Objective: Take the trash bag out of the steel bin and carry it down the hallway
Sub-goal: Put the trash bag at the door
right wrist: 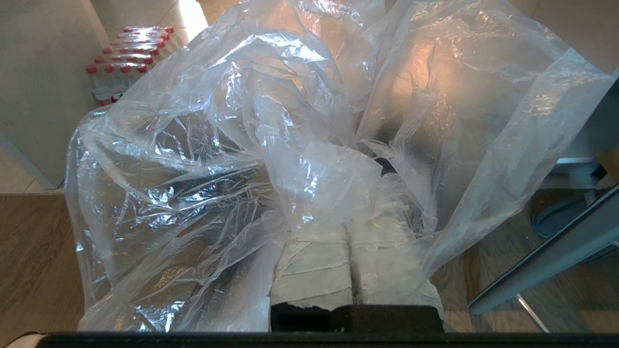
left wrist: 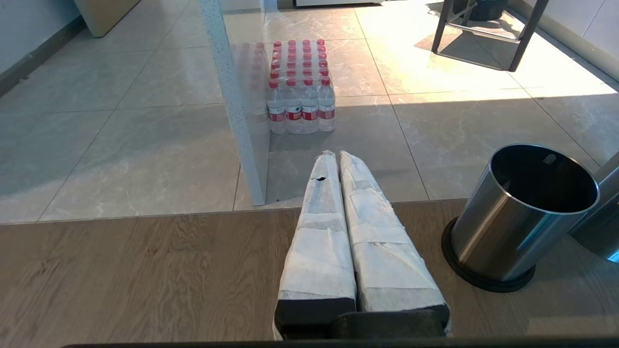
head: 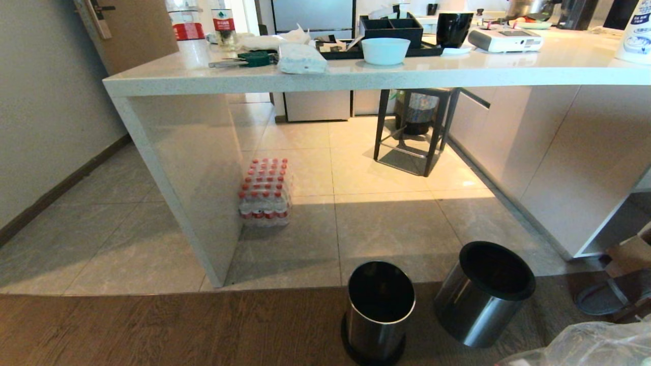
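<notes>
Clear crinkled plastic: the thin, see-through trash bag (right wrist: 251, 159) is out of the steel and bunched over the right gripper (right wrist: 350, 217), billowing ahead of the jaws and to both sides; a corner of it shows at the lower right of the head view (head: 590, 345).
Right jaws: pressed together with bag film pinched between the white-wrapped fingers (right wrist: 314, 263); the fingertips are buried under the plastic.
Left jaws: the left gripper (left wrist: 337, 154) has its two white-taped fingers lying flat against each other, holding nothing, parked low over the brown wood-plank floor (left wrist: 145, 270).
Steel bin: the small round shiny steel bin with black rim and black inside (head: 379, 310) stands upright and bare, beside the left jaws; a second similar steel cylinder (head: 483, 292) stands just next to it, also with no liner.
Ahead of the left jaws: the white stone counter's side panel (left wrist: 237, 106), and just past it a shrink-wrapped pack of red-capped bottles (left wrist: 300, 92) on grey-beige marbled tiles (left wrist: 121, 140).
Step in hand: removal looks finished; judged from the bare bins, the carry is what remains.
Next move calls for: keeping the pinch firm on slippery film, raising the bag so it does not drag or snag on the bin rims, then turning the base toward the tiled hallway.
Risk: thin plastic may slide out of the grip.
</notes>
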You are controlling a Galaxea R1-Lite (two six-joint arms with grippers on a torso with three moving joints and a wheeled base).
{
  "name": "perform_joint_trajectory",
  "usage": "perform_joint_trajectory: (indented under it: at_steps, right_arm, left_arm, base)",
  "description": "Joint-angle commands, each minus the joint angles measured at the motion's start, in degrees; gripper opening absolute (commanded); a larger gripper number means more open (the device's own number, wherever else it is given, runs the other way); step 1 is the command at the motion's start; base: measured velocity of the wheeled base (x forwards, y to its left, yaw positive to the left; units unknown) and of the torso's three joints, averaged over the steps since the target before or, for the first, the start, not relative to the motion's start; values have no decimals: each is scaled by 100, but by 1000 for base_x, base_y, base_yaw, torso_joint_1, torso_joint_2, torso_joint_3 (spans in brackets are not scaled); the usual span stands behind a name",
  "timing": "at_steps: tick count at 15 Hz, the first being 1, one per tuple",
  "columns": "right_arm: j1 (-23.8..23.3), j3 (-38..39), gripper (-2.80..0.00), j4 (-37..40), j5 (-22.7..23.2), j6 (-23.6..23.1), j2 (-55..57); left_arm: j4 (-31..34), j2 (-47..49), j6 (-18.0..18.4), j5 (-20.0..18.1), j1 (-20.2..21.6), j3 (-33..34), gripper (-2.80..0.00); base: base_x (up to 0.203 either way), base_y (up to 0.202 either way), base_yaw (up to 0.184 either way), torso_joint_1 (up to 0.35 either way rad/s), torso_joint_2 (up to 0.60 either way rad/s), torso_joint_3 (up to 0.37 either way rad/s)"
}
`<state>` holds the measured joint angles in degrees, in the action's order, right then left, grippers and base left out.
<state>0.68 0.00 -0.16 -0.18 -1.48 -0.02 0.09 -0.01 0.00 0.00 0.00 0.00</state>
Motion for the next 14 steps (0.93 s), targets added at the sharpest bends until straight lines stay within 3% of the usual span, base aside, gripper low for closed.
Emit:
perform_joint_trajectory:
  at_steps: [1, 6, 14]
  right_arm:
    - [2, 9, -280, -2, 1, -1, 11]
    - [2, 9, -280, -2, 1, -1, 11]
    - [2, 9, -280, -2, 1, -1, 11]
  left_arm:
    - [0, 1, -8, 0, 0, 0, -280]
    - [0, 1, 0, 0, 0, 9, -280]
    - [0, 1, -9, 0, 0, 0, -280]
  base:
    - [0, 0, 0, 0, 0, 0]
    - [3, 27, -8, 2, 1, 1]
    - [0, 186, 0, 1, 2, 4]
